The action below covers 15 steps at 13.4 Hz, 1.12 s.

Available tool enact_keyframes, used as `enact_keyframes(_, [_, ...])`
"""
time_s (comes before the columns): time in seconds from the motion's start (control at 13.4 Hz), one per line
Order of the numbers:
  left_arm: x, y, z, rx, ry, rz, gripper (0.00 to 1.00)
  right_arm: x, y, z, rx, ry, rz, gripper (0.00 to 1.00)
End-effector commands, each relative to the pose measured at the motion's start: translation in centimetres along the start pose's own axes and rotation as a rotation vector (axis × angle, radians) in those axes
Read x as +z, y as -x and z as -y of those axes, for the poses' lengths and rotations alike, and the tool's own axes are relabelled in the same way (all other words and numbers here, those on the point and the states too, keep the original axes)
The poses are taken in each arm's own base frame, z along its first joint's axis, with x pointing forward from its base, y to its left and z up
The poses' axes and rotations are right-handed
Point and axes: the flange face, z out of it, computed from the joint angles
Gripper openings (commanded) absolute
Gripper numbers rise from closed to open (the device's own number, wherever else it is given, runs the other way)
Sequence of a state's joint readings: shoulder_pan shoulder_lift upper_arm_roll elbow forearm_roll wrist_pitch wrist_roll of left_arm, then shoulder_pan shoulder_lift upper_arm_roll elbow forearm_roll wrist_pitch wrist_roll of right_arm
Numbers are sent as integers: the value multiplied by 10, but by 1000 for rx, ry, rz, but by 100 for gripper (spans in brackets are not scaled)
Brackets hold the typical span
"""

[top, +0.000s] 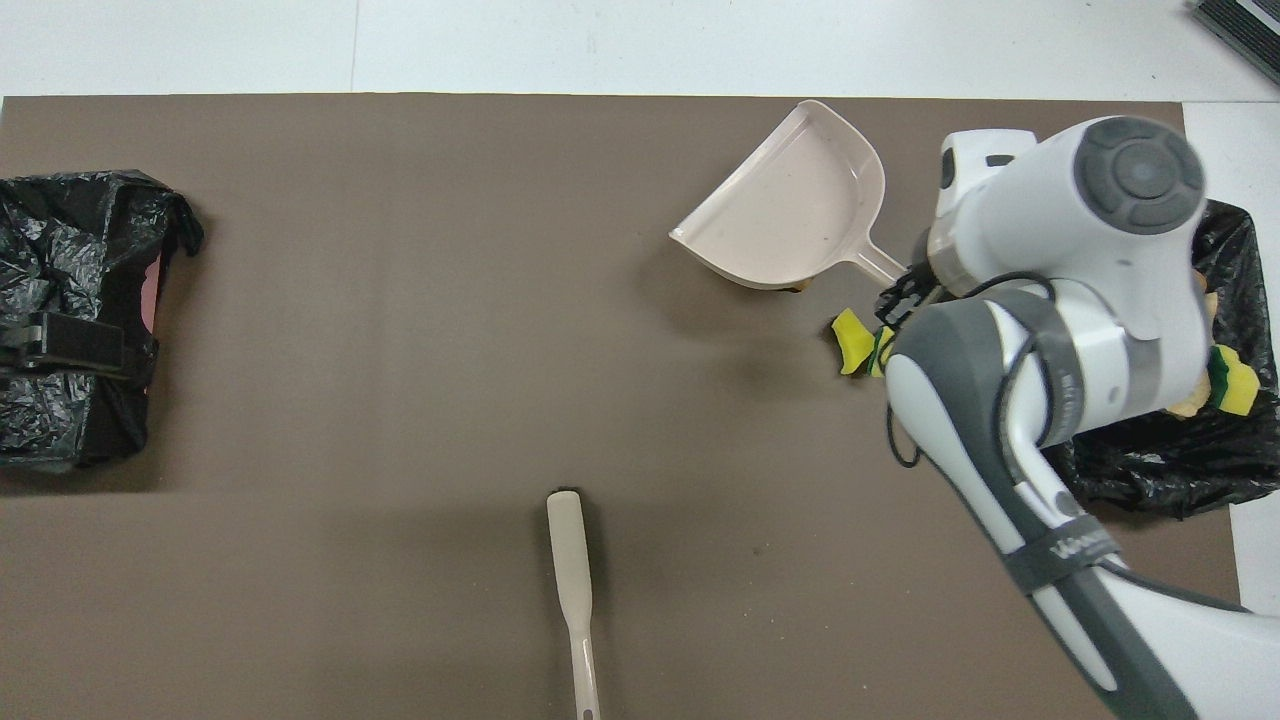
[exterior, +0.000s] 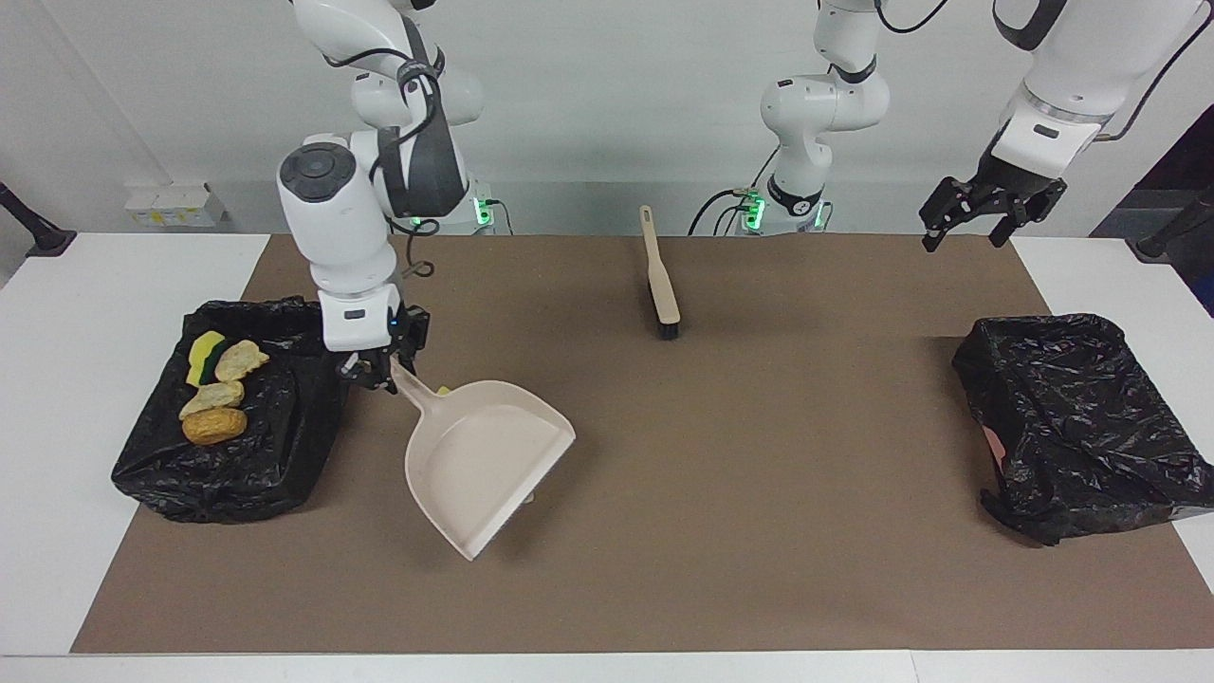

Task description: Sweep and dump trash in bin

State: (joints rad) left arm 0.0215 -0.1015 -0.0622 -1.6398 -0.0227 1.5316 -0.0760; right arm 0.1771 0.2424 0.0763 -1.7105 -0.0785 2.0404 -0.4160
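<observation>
Holding the beige dustpan [exterior: 484, 465] by its handle, the right gripper [exterior: 377, 365] has its fingers squeezed shut on it. The right arm bends down from above, and the pan hangs tilted over the brown mat [exterior: 759, 569], beside the black bin [exterior: 228, 474] at the right arm's end of the table. Four scraps lie in that bin: one yellow-and-green sponge [exterior: 205, 353], two pale bread chunks [exterior: 242, 359] and one brown bun [exterior: 214, 426]. Yellow sponge wedges [top: 853, 341] peek out on the mat by the gripper. The left gripper [exterior: 986, 211] hangs up high with fingers wide apart, holding nothing. One brush [exterior: 659, 275] lies near the robots. A second black bin [exterior: 1072, 417] sits at the left arm's end. No writing can be read.
</observation>
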Motion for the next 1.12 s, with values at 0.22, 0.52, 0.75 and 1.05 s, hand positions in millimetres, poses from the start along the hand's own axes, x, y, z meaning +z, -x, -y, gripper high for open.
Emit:
enact_keyframes(0.22, [-7, 9, 6, -1, 9, 8, 100, 14, -68, 97, 278, -27, -51, 0])
enact_keyframes(0.52, [-6, 9, 5, 2, 9, 9, 100, 48, -109, 183, 541, -41, -46, 0])
enact_keyframes(0.75, [-7, 10, 5, 2, 9, 8, 100, 79, -133, 225, 622, -44, -51, 0])
enact_keyframes(1.05, [-6, 11, 5, 1, 8, 9, 100, 109, -142, 254, 689, -46, -24, 2])
